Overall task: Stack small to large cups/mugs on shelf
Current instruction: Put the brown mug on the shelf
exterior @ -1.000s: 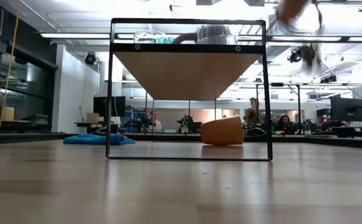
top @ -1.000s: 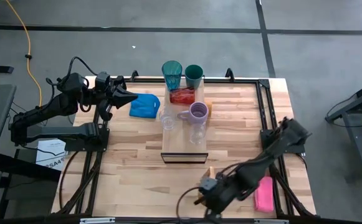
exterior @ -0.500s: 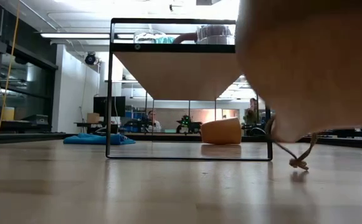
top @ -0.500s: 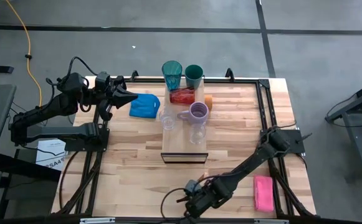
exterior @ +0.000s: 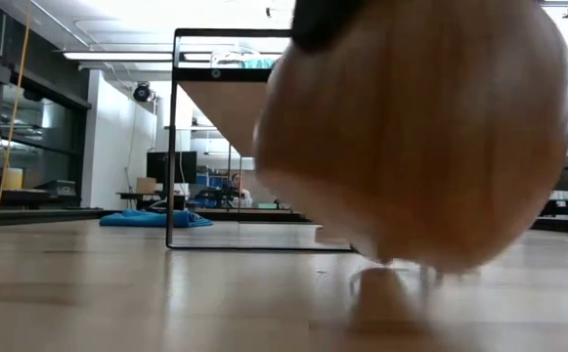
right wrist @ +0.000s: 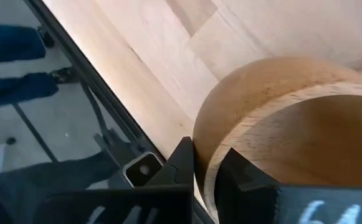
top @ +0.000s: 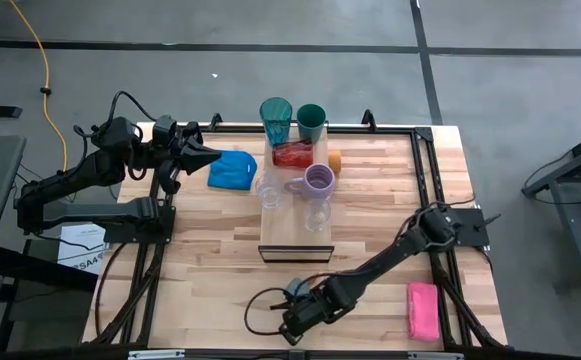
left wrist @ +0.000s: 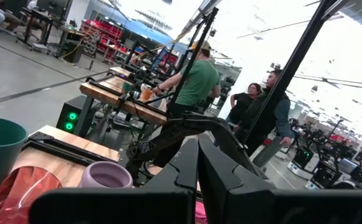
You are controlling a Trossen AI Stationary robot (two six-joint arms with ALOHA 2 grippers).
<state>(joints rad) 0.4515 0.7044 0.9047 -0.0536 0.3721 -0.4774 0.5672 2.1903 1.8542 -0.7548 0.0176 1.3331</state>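
High view: the shelf (top: pixel 295 215) stands mid-table, carrying a teal tumbler (top: pixel 276 120), dark green cup (top: pixel 311 121), red cup (top: pixel 292 154), lavender mug (top: pixel 317 181) and two clear glasses (top: pixel 269 191). The left gripper (top: pixel 208 155), fingers closed and empty, sits beside the shelf's far end. The right gripper (top: pixel 296 318) is in front of the shelf.

Low view: a tan wooden mug (exterior: pixel 415 137) fills the foreground before the shelf.

Right wrist view: the fingers pinch the mug's rim.

Likely a robotics lab: rows of workbenches (left wrist: pixel 121 93), monitors (exterior: pixel 161 166), standing people (left wrist: pixel 196 78) and ceiling strip lights (exterior: pixel 117 56).
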